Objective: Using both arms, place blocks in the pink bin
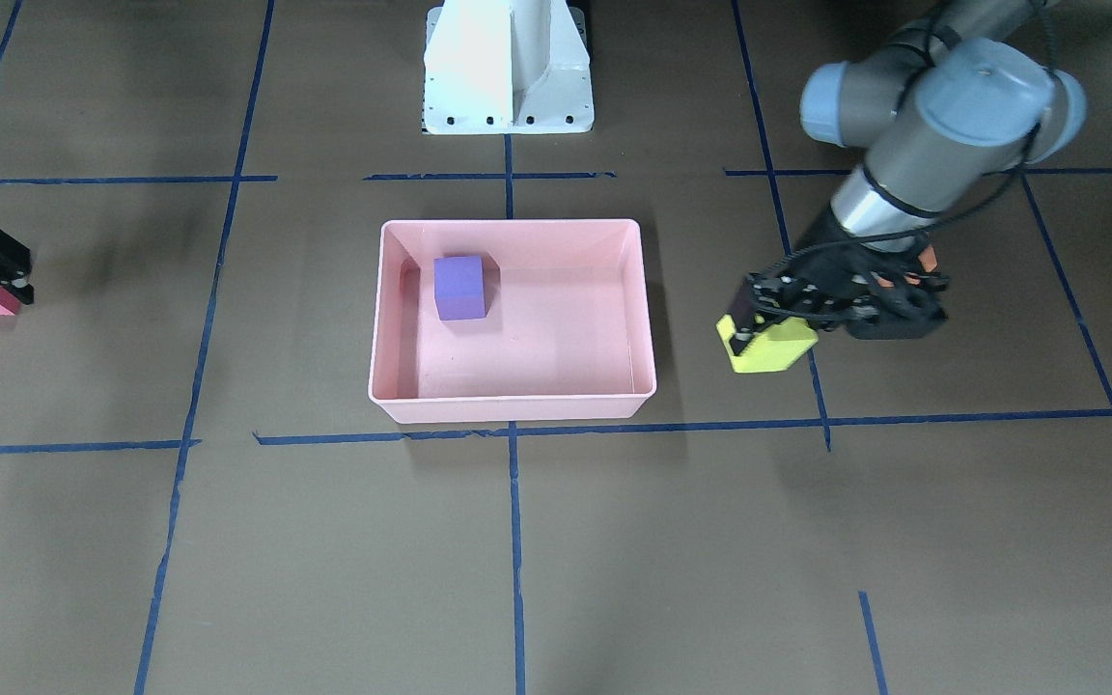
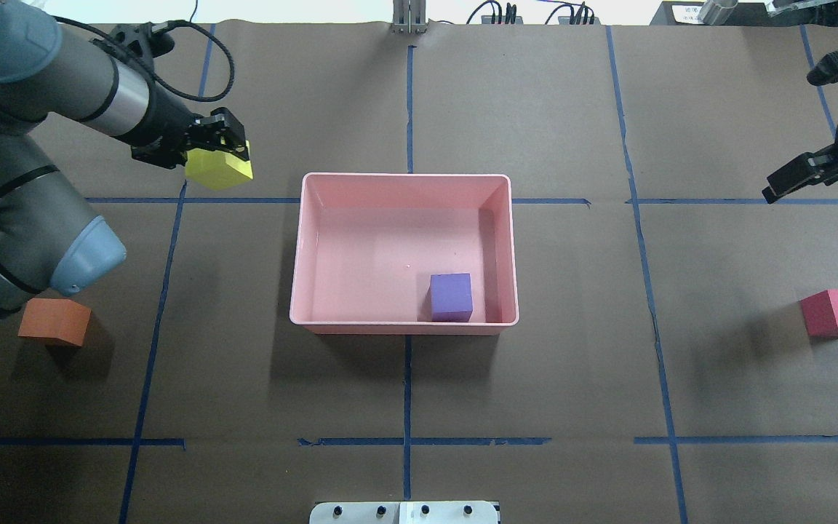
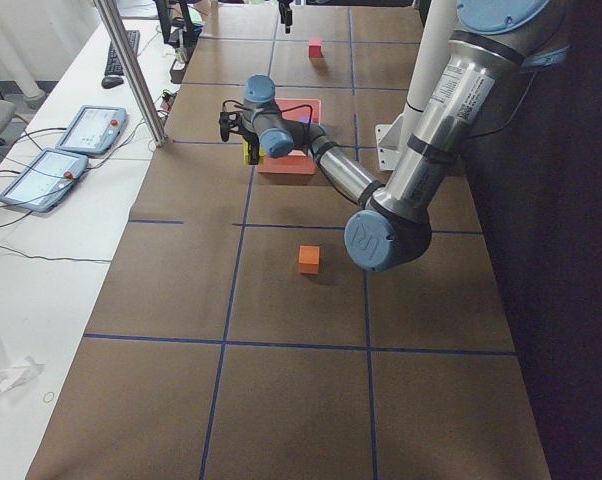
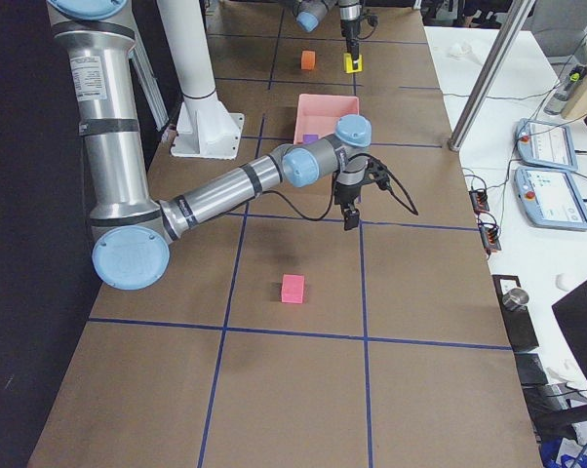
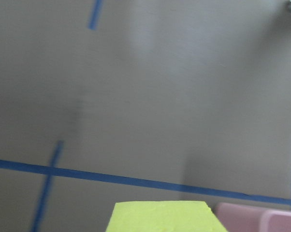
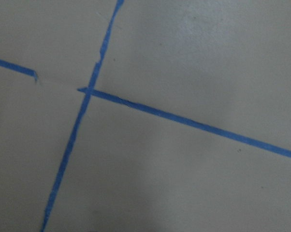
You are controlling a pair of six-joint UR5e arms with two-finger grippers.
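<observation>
My left gripper (image 2: 224, 154) is shut on the yellow block (image 2: 219, 172) and holds it above the table, just off the far left corner of the pink bin (image 2: 404, 177). The left wrist view shows the yellow block (image 5: 165, 217) with a bin corner (image 5: 261, 217) beside it. The purple block (image 2: 451, 295) lies inside the bin. My right gripper (image 2: 774, 189) hangs empty above the table at the far right, its fingers apart. The red-pink block (image 2: 837, 313) lies on the table nearer the robot than that gripper. The orange block (image 2: 55, 322) lies beside my left arm.
The white pedestal (image 1: 508, 68) stands at the robot's side of the table, behind the bin. Blue tape lines (image 2: 408, 440) cross the brown table cover. A side table with two tablets (image 3: 81, 130) runs along the far edge.
</observation>
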